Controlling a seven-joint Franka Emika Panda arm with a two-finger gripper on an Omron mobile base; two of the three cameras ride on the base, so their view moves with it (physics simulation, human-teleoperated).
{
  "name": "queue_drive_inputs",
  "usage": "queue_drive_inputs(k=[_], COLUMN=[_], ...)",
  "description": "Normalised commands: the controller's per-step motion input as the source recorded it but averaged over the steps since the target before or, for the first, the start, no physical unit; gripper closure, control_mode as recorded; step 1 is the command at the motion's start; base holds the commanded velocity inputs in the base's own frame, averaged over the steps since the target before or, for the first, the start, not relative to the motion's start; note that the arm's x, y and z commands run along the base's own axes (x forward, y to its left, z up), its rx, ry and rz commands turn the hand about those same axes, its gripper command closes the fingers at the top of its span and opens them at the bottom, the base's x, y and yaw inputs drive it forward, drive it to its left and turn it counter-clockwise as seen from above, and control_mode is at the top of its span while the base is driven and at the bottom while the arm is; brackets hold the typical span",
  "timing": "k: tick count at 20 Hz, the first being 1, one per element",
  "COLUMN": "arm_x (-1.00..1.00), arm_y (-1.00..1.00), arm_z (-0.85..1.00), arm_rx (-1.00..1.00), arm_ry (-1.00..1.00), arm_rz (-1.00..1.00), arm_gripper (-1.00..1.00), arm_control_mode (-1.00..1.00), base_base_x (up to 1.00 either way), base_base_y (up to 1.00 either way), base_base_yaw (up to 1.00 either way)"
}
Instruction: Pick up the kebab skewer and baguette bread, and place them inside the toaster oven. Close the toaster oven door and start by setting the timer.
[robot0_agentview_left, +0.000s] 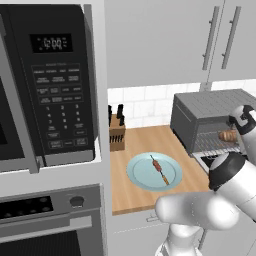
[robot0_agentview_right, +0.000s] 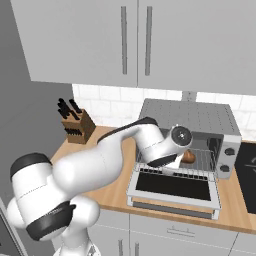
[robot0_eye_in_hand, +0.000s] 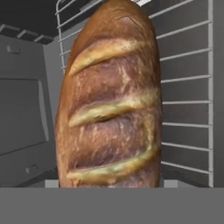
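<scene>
Even, soft rendered light, faint shadows, slightly blurry low-resolution views.

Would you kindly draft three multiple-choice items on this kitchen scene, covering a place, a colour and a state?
1. Where does the kebab skewer lie?
A. on the plate
B. in the toaster oven
C. on the bare counter
2. What colour is the plate?
A. red
B. light blue
C. black
3. How is the toaster oven door?
A. shut
B. folded down open
C. removed

A: the skewer rests across the plate.
B: the plate is pale blue.
B: the door lies flat in front, the baguette bread in the gripper over the wire rack.
</scene>
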Motion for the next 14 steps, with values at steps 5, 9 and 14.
queue_drive_inputs(k=[5, 9, 14], arm_x=[0.27, 0.13, 0.16], arm_y=[0.00, 0.00, 0.00], arm_z=[-0.05, -0.18, -0.16], arm_rx=[0.00, 0.00, 0.00], arm_ry=[0.00, 0.00, 0.00], arm_rz=[0.04, 0.04, 0.02], arm_gripper=[1.00, 1.00, 1.00], arm_control_mode=[-1.00, -1.00, -1.00], base_base_x=[0.00, 0.00, 0.00], base_base_y=[0.00, 0.00, 0.00], base_base_yaw=[0.00, 0.00, 0.00])
